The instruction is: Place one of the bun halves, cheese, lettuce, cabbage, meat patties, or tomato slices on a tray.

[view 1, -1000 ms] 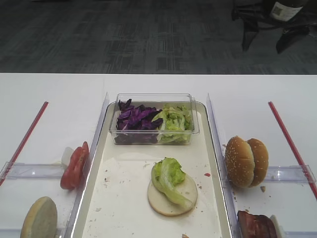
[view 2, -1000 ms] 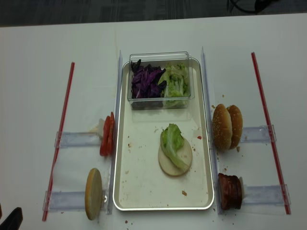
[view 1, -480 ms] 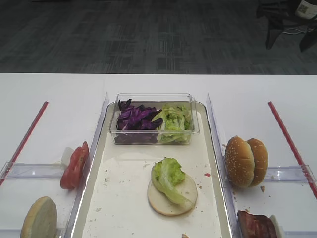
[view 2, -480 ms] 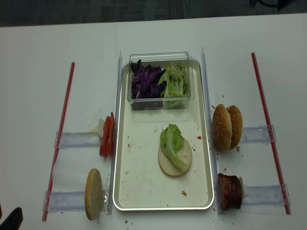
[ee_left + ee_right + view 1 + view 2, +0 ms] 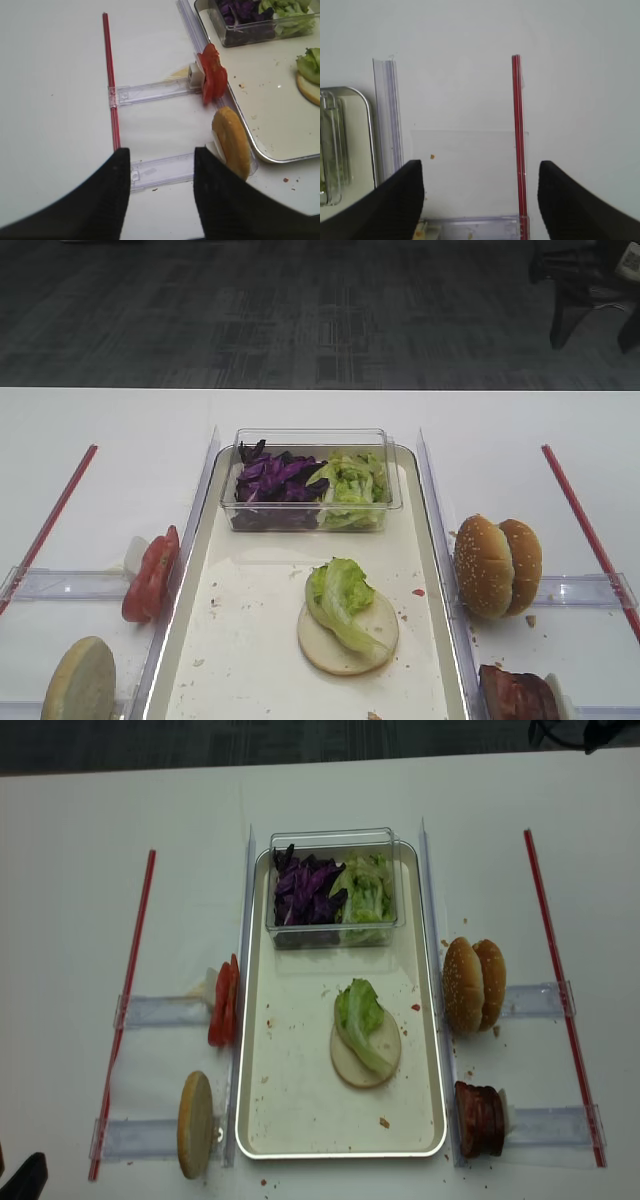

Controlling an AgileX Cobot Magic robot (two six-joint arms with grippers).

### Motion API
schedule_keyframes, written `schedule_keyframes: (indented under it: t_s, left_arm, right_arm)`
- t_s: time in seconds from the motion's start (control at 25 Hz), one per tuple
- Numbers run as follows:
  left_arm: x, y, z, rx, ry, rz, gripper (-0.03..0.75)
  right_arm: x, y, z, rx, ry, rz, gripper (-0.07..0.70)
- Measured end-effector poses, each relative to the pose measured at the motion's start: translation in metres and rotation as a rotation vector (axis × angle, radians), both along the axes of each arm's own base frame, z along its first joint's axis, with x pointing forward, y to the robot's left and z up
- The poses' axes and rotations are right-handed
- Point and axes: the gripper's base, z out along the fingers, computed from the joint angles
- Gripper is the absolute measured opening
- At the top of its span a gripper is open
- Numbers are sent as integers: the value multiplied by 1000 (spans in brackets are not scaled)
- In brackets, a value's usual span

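2 tools (image 5: 479,200) (image 5: 161,192) gaping, empty; lettuce (image 5: 358,1012) on bun half (image 5: 366,1055), tray (image 5: 300,1120) centre, well apart.

Purple cabbage (image 5: 308,890), green lettuce (image 5: 358,1010)

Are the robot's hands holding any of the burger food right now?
No. The right gripper is open over bare table, and the left gripper is open too, with nothing between its fingers.

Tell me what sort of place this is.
Probably a lab bench set up for burger-assembly trials, not a kitchen: a white table marked with red tape lines, clear plastic holders standing ingredients upright, and office carpet behind.
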Motion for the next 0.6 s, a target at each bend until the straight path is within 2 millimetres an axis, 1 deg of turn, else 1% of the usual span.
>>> schedule_keyframes:
  t_s: [0.2, 0.36, 0.6]
  left_arm:
    - [0, 0, 0, 0, 0, 0, 309]
    - [0, 0, 0, 0, 0, 0, 309]
    - [0, 0, 0, 0, 0, 0, 309]
  right_arm:
    - [-34, -1, 10, -3, 8, 9, 521]
    - [-70, -2, 23, -9, -6, 26, 520]
    - [-131, -4, 41, -12, -60, 36, 519]
